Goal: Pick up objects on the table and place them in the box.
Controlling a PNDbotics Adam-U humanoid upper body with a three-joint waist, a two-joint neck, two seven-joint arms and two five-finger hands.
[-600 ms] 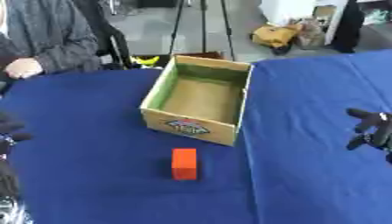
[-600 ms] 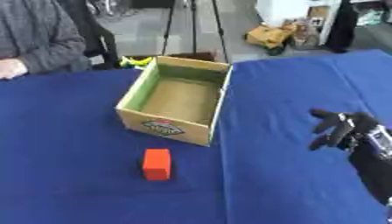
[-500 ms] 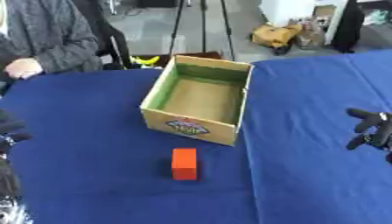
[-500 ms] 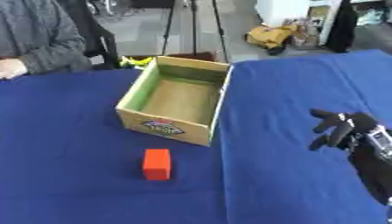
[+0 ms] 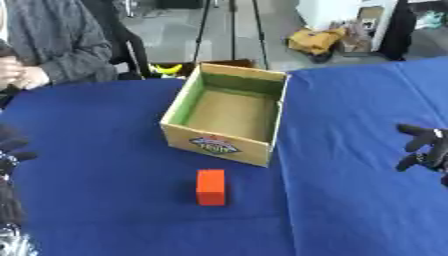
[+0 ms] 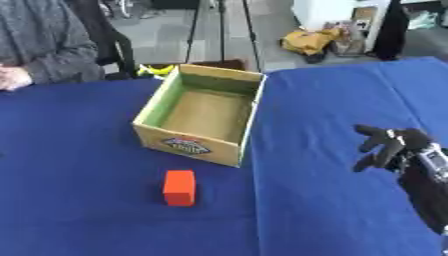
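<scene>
An orange block lies on the blue tablecloth, just in front of an open cardboard box whose inside looks bare. My right hand hovers over the cloth at the right, well away from the block and box, fingers spread and relaxed, holding nothing. My left hand shows only as dark fingers at the left edge of the left eye view, far from the block.
A person in a grey top sits at the far left edge of the table, hands resting by the cloth. Tripod legs and a yellow bag stand on the floor behind.
</scene>
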